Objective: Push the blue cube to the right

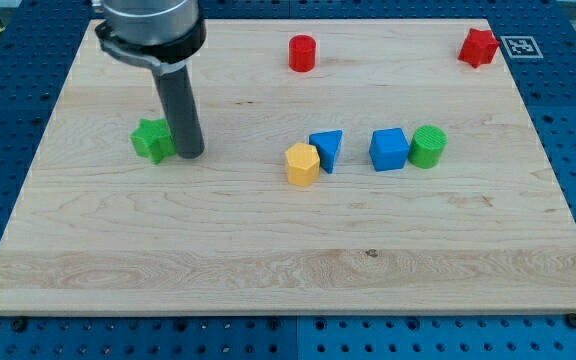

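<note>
The blue cube (389,149) sits right of the board's middle, touching a green cylinder (428,146) on its right. A blue triangular block (327,150) lies to its left, with a yellow hexagonal block (302,164) touching that one. My tip (190,154) stands on the board far to the left of the blue cube, right against a green star block (152,139).
A red cylinder (302,53) stands near the view's top middle and a red star block (478,47) at the top right corner. The wooden board (268,260) lies on a blue perforated table, with a marker tag (518,46) past its top right corner.
</note>
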Controlling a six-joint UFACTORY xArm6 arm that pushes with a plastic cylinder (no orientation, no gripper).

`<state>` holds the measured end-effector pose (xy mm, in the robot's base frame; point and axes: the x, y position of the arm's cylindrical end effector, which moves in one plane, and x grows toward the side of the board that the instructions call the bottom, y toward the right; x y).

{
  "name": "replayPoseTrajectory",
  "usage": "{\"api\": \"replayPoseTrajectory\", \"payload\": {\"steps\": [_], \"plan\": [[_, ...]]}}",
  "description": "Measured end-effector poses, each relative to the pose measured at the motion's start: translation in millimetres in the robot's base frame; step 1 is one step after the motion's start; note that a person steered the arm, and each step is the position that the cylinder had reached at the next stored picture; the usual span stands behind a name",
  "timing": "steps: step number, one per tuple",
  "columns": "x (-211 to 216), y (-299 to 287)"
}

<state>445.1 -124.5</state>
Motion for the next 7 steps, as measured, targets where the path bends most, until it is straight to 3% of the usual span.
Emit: {"api": "replayPoseTrajectory", "payload": {"steps": [2,4,5,7], "plan": [[-2,-60],[-2,-64],[-2,-59],[-43,3]]}}
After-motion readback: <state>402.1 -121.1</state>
